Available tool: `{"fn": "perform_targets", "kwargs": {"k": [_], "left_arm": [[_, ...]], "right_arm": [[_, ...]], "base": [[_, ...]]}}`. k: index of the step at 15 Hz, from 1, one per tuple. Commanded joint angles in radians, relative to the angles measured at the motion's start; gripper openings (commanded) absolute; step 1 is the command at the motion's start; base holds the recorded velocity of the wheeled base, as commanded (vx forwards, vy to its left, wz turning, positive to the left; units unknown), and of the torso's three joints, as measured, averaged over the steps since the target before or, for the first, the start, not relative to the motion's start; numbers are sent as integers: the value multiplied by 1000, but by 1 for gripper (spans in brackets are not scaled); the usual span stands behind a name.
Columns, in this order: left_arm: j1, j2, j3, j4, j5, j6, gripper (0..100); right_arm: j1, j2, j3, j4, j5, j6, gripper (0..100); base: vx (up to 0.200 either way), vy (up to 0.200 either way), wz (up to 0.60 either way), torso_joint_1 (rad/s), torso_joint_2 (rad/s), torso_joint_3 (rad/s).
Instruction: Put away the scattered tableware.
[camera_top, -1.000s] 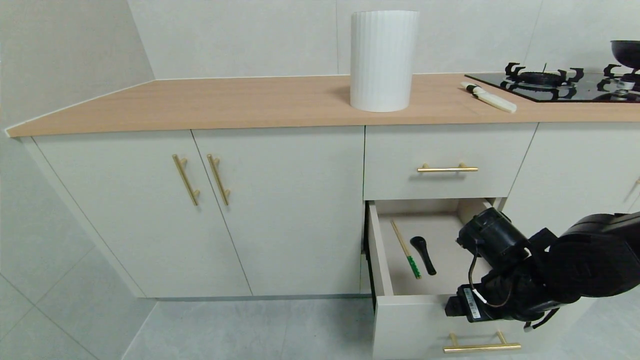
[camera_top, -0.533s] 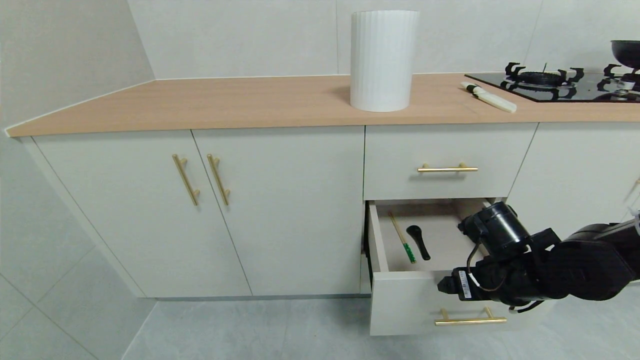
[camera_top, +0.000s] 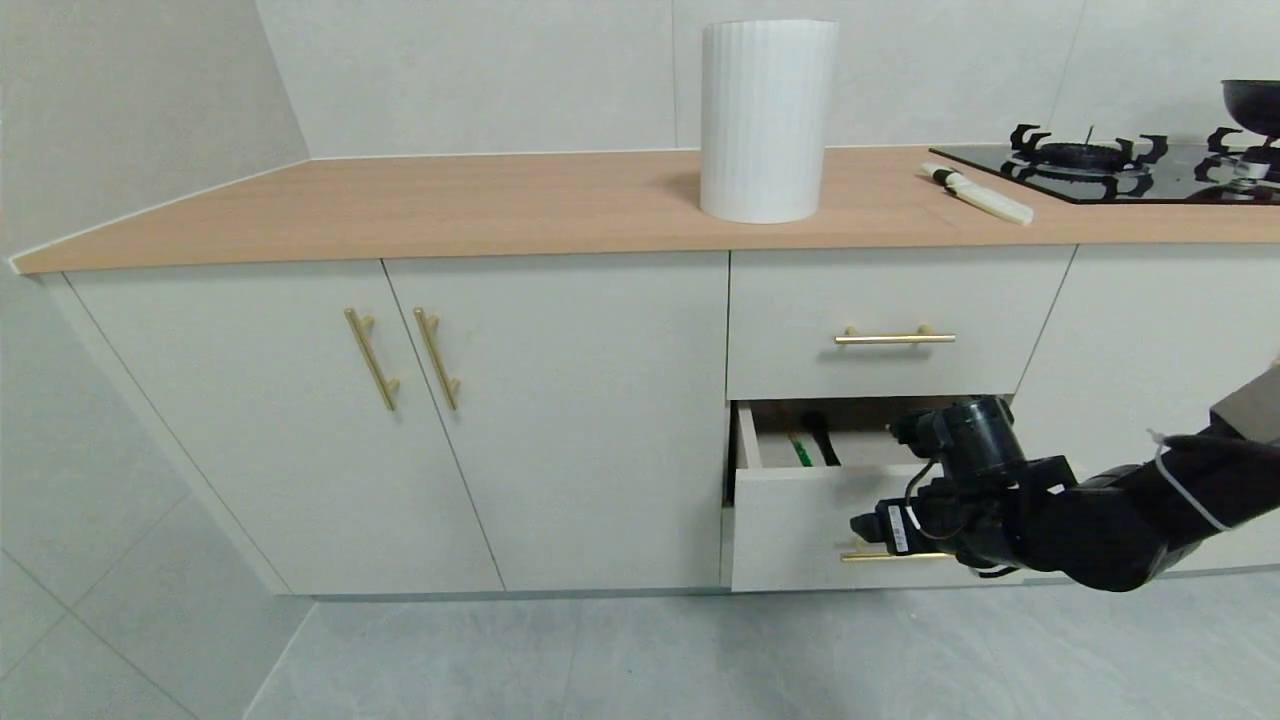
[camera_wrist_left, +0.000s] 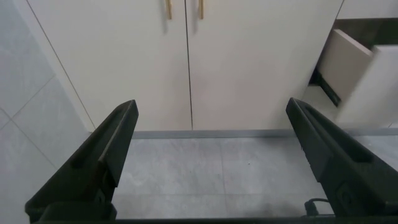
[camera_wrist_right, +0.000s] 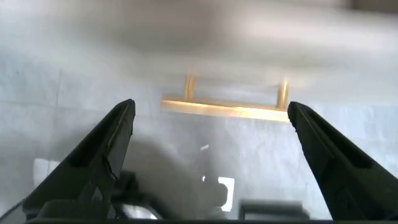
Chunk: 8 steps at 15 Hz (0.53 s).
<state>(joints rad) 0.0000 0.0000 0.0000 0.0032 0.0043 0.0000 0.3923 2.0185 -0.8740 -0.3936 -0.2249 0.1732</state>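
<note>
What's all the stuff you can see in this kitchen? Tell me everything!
counter: one, light wood, along the wall
ribbed container: one, white, standing on the counter
knife: one, cream, lying on the counter beside the hob
hob: one, black, at the counter's right end
pot: one, black, on the hob
cupboard doors: three, pale, under the counter
upper drawer: one, pale, shut
lower drawer: one, pale, partly open
chopsticks: count unclear, green end showing, inside the lower drawer
spoon: one, black, beside the chopsticks
left gripper: black, open, low before the cupboard doors
right gripper: black, open, at the lower drawer's gold handle
</note>
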Motion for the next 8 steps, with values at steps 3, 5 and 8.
{"fn": "perform_targets", "kwargs": {"k": [3,5,8], "left_arm": [[0,0,0,0,0,0,100],[0,0,0,0,0,0,100],[0,0,0,0,0,0,100]], "right_arm": [[-24,137,-63,-108,2,-23,100],[-49,184,-122,-142,2,-54,100],[-70,223,-191,-172,4,-64,100]], "base": [[0,0,0,0,0,0],[0,0,0,0,0,0],[0,0,0,0,0,0]]}}
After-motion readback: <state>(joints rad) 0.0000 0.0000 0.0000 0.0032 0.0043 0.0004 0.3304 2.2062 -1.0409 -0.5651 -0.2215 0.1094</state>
